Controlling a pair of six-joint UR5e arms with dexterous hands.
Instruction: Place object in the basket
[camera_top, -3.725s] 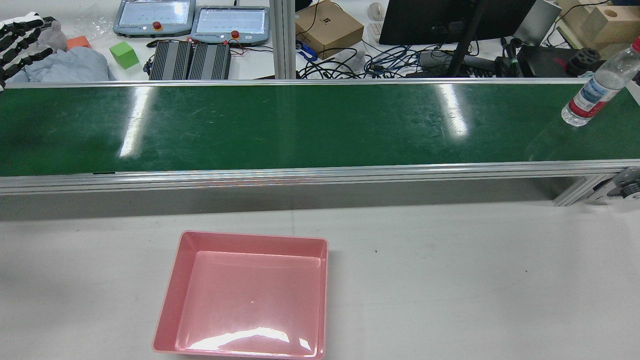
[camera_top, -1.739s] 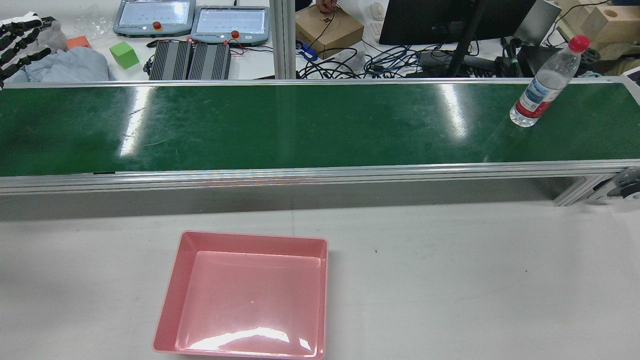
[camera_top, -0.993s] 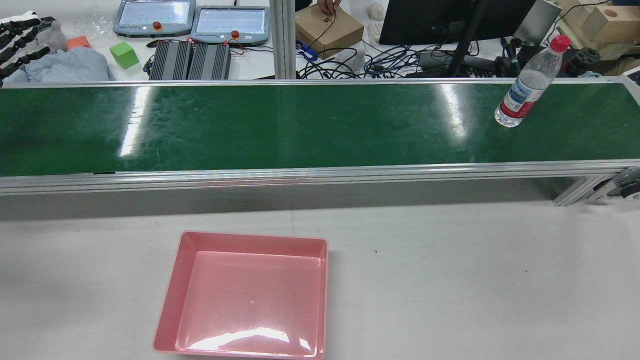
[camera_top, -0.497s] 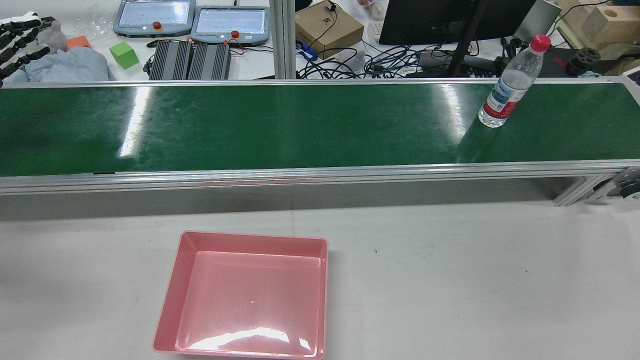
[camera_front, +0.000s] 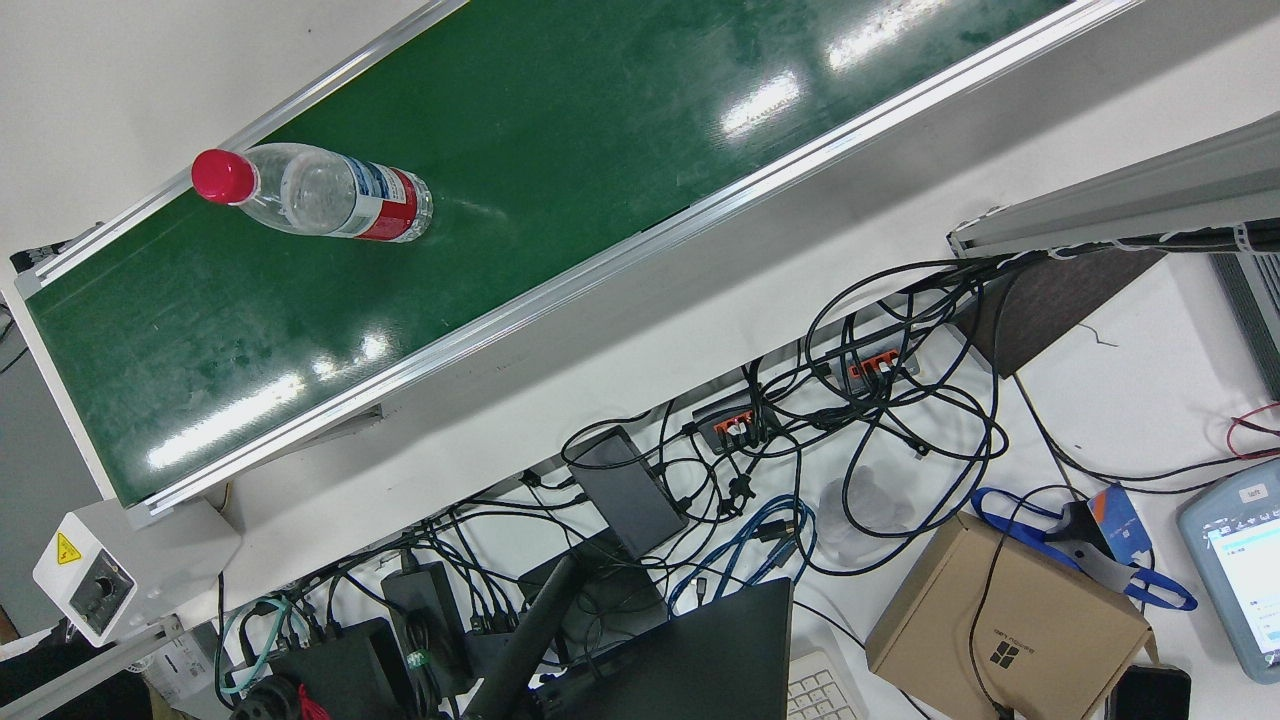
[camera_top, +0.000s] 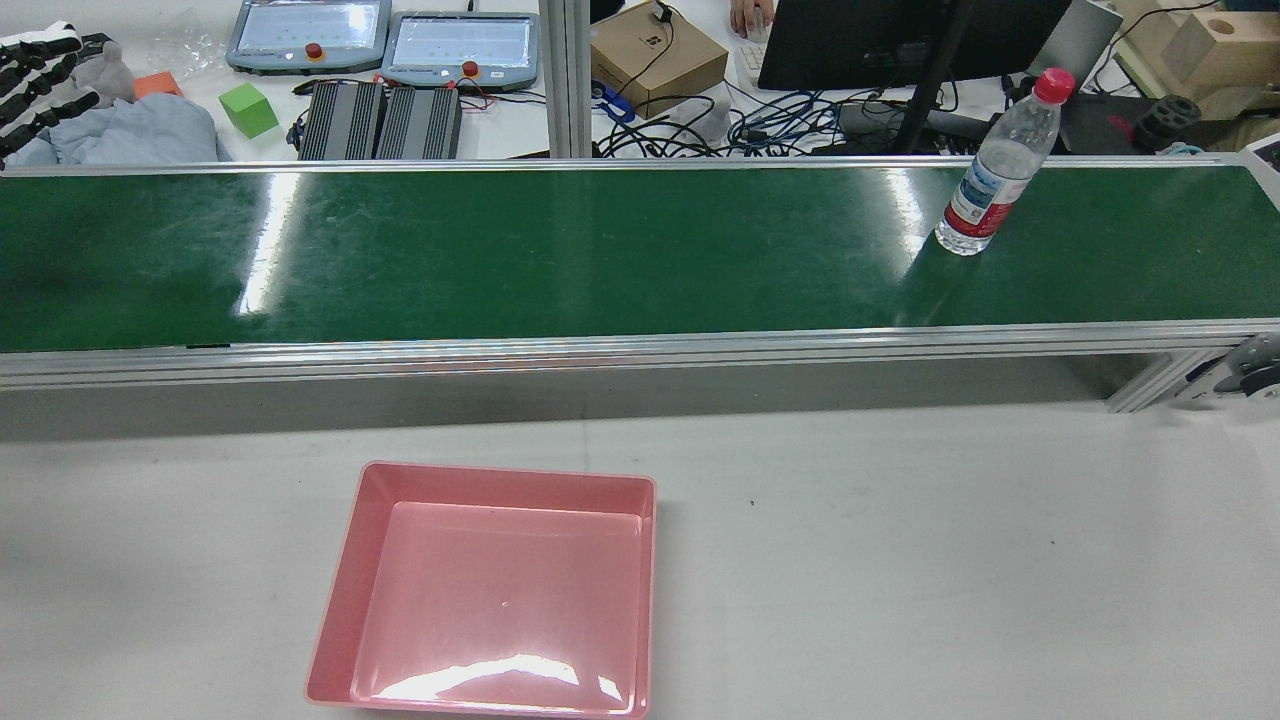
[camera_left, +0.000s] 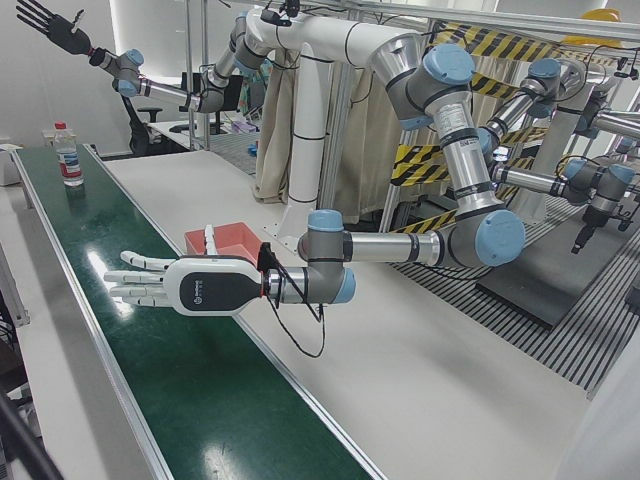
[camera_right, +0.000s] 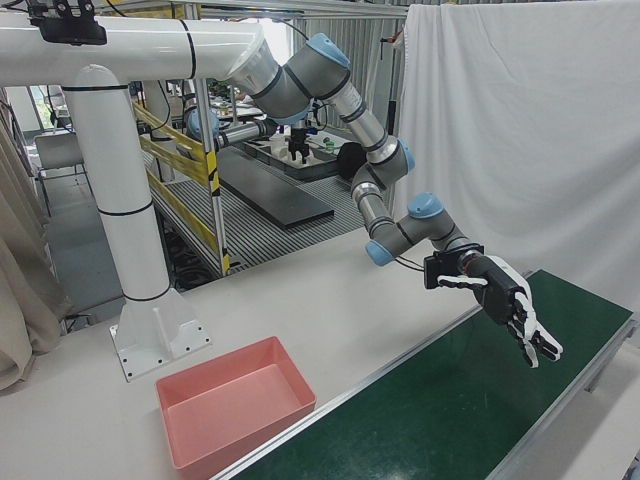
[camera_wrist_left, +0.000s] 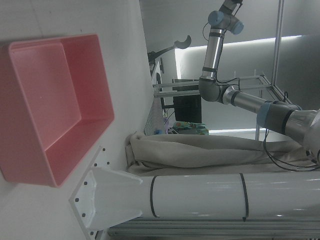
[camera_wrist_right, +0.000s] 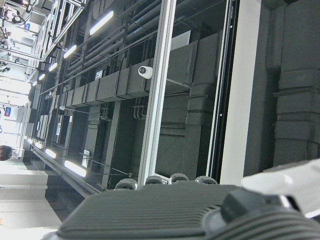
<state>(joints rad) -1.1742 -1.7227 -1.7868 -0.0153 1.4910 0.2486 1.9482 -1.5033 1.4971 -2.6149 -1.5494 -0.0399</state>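
Observation:
A clear water bottle (camera_top: 990, 180) with a red cap and red label stands upright near the right end of the green conveyor belt (camera_top: 600, 250). It also shows in the front view (camera_front: 320, 195) and, far off, in the left-front view (camera_left: 67, 160). The empty pink basket (camera_top: 500, 478) sits on the white table in front of the belt. My left hand (camera_left: 165, 285) hovers open over the belt's left part, fingers spread, far from the bottle; its fingers show at the rear view's top left (camera_top: 40, 70). My right hand (camera_left: 45, 20) is raised high, open and empty.
Beyond the belt lies a cluttered bench with two teach pendants (camera_top: 385, 40), a cardboard box (camera_top: 655, 55), a green cube (camera_top: 248, 108), cables and a monitor (camera_top: 900, 40). The arms' white pedestal (camera_right: 130, 250) stands behind the basket. A person's hand rests near the monitor.
The bottle has travelled leftward along the belt, staying upright. My left hand has barely moved. The basket has not moved.

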